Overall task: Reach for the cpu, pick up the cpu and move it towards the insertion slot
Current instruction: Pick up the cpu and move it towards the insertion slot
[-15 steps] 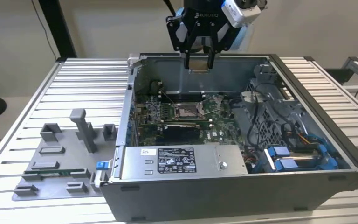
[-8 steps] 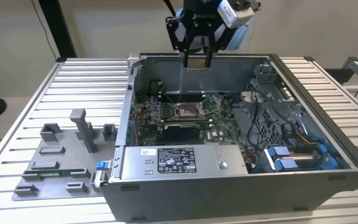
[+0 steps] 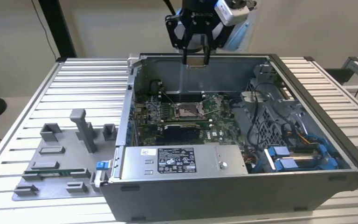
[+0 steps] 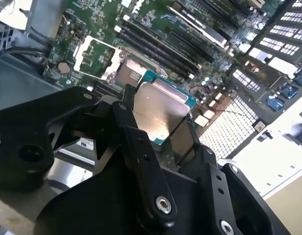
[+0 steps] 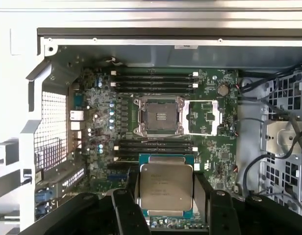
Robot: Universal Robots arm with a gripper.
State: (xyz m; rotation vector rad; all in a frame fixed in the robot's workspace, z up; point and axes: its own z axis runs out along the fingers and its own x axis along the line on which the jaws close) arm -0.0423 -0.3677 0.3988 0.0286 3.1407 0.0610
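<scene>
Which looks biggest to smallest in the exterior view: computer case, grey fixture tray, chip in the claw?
1. Computer case
2. Grey fixture tray
3. The cpu, held in the gripper, far smallest.

Black end effector [image 4: 163, 139], silver screws, black linkage fingers [image 5: 125, 210].

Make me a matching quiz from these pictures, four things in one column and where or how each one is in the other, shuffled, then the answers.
1. cpu
2. insertion slot
3. grey fixture blocks
4. gripper

A. on the slatted table beside the computer case
B. held between the fingers
C. on the motherboard, socket lid open, nothing in it
D. above the open case, shut on the chip

Pairs: 1-B, 2-C, 3-A, 4-D
</scene>
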